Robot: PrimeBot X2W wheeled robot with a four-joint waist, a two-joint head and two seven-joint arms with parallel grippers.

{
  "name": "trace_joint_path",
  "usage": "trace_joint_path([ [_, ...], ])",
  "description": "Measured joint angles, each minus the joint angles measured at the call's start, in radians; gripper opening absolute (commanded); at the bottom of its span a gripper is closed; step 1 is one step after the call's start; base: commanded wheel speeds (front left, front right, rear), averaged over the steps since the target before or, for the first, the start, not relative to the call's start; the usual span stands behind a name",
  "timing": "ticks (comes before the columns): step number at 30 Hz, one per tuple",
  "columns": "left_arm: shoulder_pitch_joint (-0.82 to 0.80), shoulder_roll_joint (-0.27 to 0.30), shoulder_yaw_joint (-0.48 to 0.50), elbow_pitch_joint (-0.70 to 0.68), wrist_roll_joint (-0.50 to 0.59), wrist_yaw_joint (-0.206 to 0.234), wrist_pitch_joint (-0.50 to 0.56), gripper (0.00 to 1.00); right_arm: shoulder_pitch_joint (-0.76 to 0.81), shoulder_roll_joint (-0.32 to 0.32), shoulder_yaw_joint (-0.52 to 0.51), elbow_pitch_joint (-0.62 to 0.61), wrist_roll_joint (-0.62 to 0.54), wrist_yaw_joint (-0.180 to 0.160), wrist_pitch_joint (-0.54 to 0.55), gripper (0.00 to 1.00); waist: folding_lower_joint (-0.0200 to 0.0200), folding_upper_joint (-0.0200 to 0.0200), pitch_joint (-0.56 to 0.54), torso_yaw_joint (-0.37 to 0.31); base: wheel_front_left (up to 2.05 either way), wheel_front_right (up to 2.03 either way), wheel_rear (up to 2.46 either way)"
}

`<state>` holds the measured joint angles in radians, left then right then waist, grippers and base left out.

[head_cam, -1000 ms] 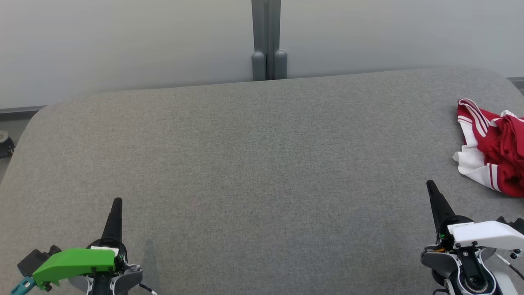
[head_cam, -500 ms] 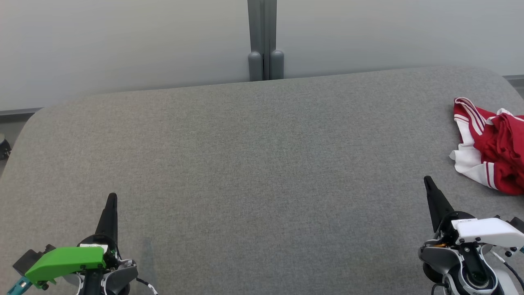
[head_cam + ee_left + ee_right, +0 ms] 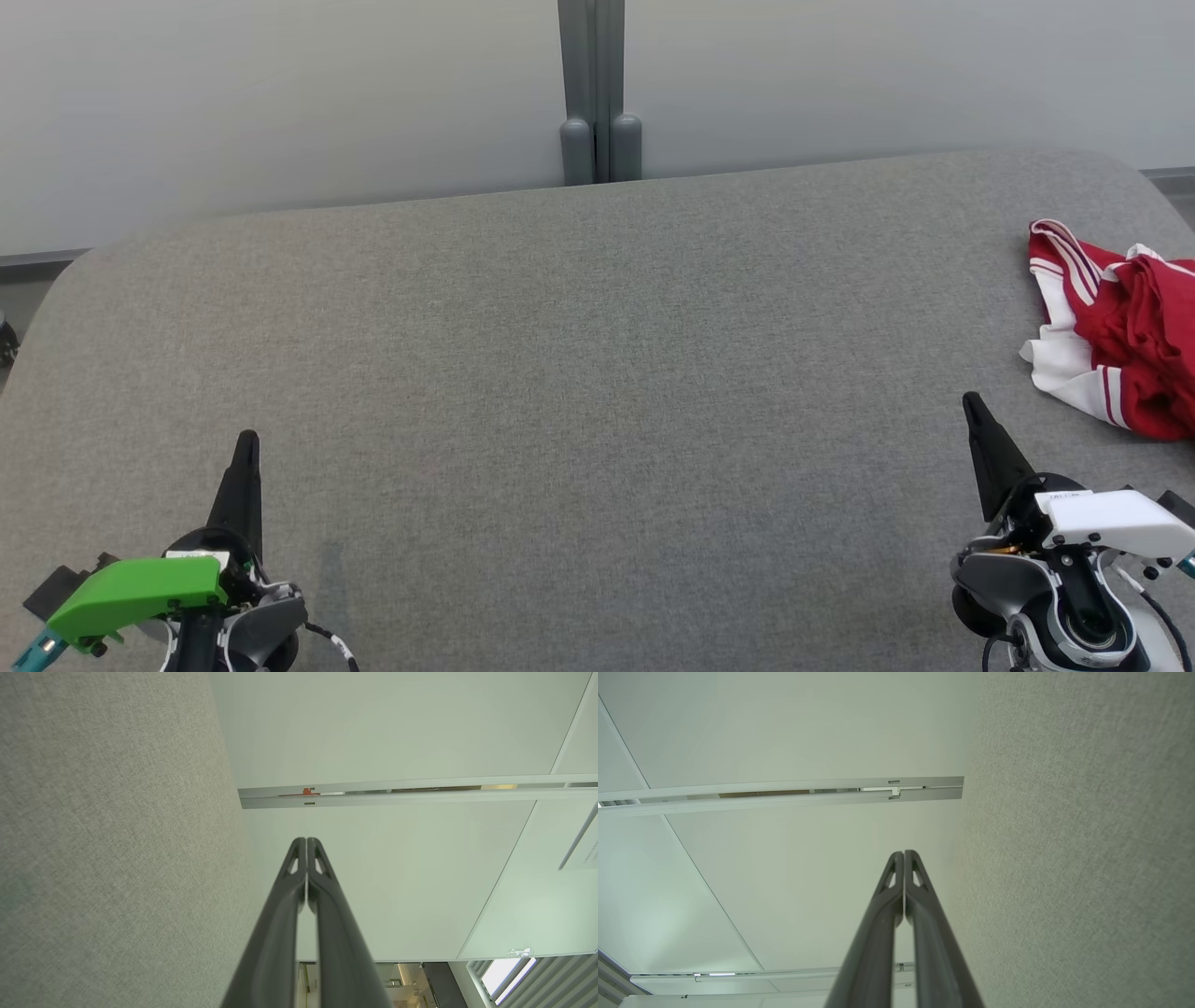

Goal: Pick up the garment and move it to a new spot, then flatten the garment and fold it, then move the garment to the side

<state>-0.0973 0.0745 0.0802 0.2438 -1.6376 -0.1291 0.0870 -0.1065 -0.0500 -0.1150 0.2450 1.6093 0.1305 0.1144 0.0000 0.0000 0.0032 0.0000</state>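
At right edge of frame, on grey counter (image 3: pixel 597 373): crumpled red-and-white garment (image 3: pixel 1125 341). At lower left: left claw (image 3: pixel 246 441), pressed together, empty. At lower right: right claw (image 3: pixel 971 403), pressed together too, near garment, not touching.

We see the garment (image 3: pixel 1125 341) lying crumpled in a loose heap near the right edge of the grey table (image 3: pixel 597 392), toward its far corner. It is red, with white panels and thin stripes along the hems. Its folds bunch over one another, and its right part runs past the picture's edge.
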Motion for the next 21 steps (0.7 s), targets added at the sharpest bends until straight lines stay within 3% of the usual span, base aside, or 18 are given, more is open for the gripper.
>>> trace_joint_path([
  [21, -0.001, -0.005, 0.008, 0.000, 0.002, 0.000, 0.008, 0.00, 0.000, 0.000, 0.000, 0.000, 0.000, 0.000, 0.000, 0.00, 0.0000, 0.0000, 0.000, 0.000, 0.00, 0.00, 0.00],
])
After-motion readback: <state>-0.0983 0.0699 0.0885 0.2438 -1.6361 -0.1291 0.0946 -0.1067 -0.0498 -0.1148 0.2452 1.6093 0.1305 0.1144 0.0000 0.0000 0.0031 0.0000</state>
